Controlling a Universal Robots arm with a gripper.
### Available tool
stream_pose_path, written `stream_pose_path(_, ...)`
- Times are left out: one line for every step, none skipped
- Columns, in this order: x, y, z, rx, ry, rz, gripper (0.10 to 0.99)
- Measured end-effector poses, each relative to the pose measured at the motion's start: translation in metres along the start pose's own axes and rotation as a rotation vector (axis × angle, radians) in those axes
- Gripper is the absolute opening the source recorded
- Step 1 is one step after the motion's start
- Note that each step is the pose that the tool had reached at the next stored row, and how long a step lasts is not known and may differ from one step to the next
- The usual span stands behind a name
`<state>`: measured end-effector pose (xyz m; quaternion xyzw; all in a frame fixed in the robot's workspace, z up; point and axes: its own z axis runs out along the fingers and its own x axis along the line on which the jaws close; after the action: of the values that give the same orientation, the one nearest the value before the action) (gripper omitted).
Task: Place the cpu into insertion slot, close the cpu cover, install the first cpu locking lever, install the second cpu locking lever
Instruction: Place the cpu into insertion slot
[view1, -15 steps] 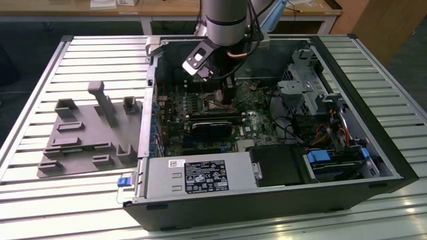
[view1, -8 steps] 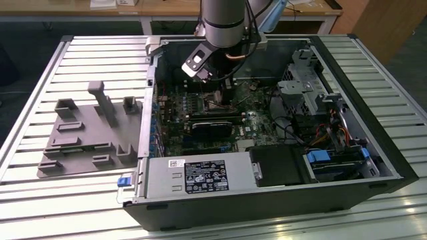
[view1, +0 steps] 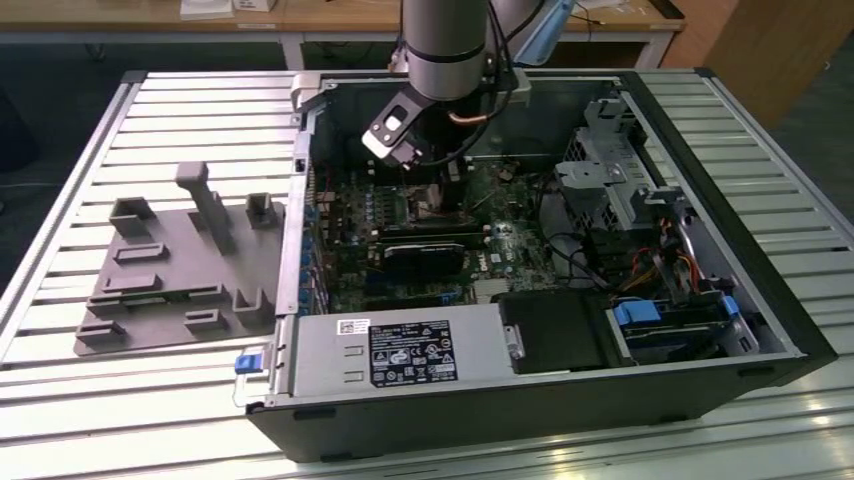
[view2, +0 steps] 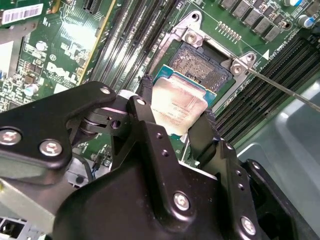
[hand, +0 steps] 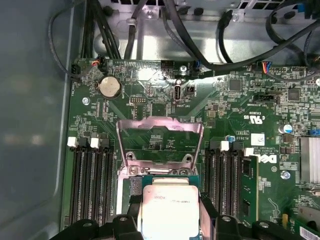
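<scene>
- Deep inside an open computer case, the arm is reaching down over the green motherboard in the exterior view.
- In the second wrist view, the gripper is clamping the cpu by two opposite edges, with its black fingers pressing in on either side of the silvery chip.
- The cpu is hanging at the near edge of the insertion slot, partly overlapping its rim. Whether chip and socket are touching is not clear.
- The slot's dark centre is lying exposed just beyond the chip.
- In the first wrist view, the cpu cover is standing swung up and open at the far side of the socket, with green board showing through its square window.
- A thin metal lever is angling away from one corner of the socket frame in the second wrist view.
- Long black memory slots are flanking the socket on both sides. A round coin battery is sitting beyond the cover, and black cables are looping along the case wall.
- In the exterior view, a black rectangular card is lying across the board and a grey power supply is sitting in the near part of the case.
- To the exterior view's left of the case, a grey fixture plate is resting on the slatted table.
</scene>
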<state>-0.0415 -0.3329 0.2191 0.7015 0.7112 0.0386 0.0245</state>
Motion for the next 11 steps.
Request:
stream_pose_path(0.0001,-0.0004,0.0009,0.000,0.0000,0.000,0.537)
stream_pose_path(0.0001,-0.0006,0.0016,0.000,0.0000,0.000,0.537)
stream_pose_path(0.0003,-0.0009,0.0020,0.000,0.0000,0.000,0.537)
stream_pose_path(0.0004,-0.0013,0.0024,0.000,0.0000,0.000,0.537)
stream_pose_path(0.0008,-0.0018,0.0027,0.000,-0.0001,0.000,0.537)
stream_pose_path(0.0014,-0.0021,0.0031,0.000,-0.0001,0.000,0.537)
stream_pose_path(0.0021,-0.0025,0.0035,0.000,0.0000,0.000,0.537)
stream_pose_path(0.0030,-0.0029,0.0038,0.000,0.0000,0.000,0.537)
stream_pose_path(0.0040,-0.0033,0.0043,0.000,0.0000,0.000,0.537)
stream_pose_path(0.0053,-0.0037,0.0048,0.000,-0.0001,0.000,0.537)
stream_pose_path(0.0063,-0.0040,0.0054,0.000,-0.0001,0.001,0.537)
